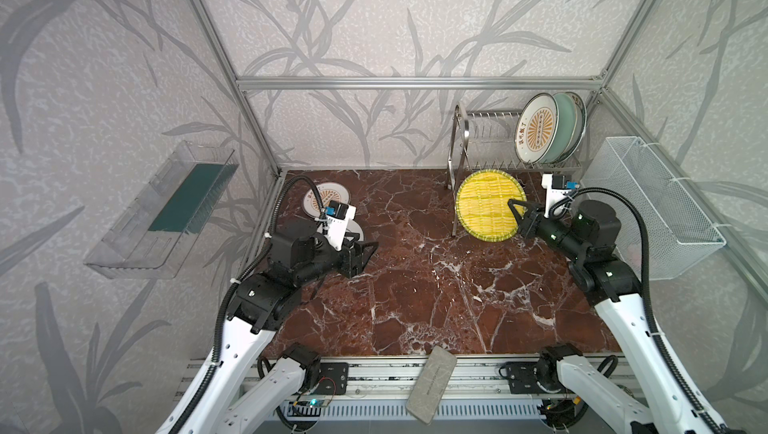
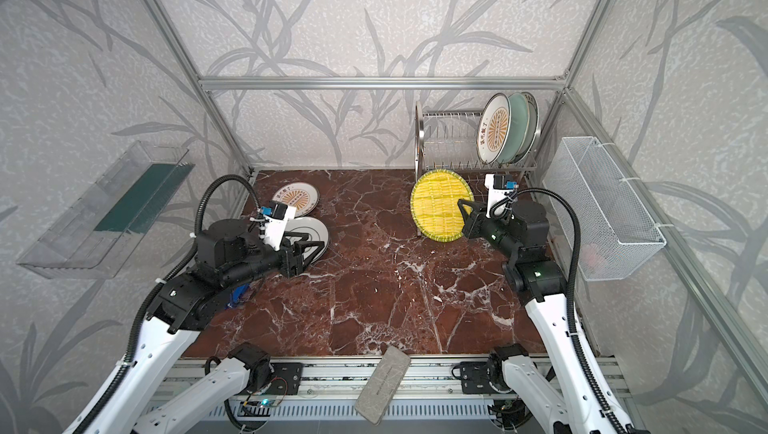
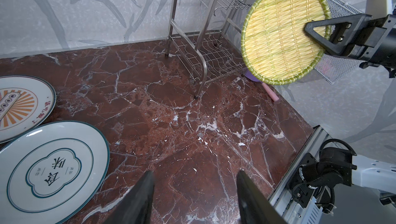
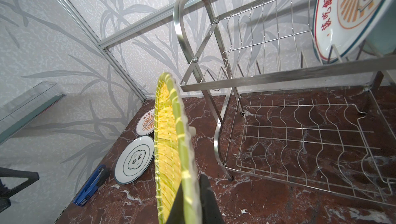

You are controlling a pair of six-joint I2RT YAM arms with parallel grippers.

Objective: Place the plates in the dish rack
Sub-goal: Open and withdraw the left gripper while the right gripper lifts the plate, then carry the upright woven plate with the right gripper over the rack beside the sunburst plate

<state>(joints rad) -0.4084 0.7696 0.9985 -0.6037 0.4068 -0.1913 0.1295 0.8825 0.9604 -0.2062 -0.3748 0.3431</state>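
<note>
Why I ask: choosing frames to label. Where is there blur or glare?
Right wrist: yellow plate soft nearest the lens, rack sharp. Left wrist: fingers blurred, faint rim glare on the ringed plate. Both top views: sharp, evenly lit.

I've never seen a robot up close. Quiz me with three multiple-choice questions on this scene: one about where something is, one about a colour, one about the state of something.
1. Where in the rack do the loaded plates stand?
A. upper tier
B. lower tier
C. both tiers

2. What colour is the plate in the right gripper?
A. white
B. yellow
C. mint

3. How is the left gripper?
A. shut on a plate
B. shut and empty
C. open and empty

Answers:
1 A: they stand on edge in the upper tier, and the lower tier is bare.
2 B: the plate clamped on edge is yellow with a green rim.
3 C: its jaws stand apart with only the table between them.
</note>
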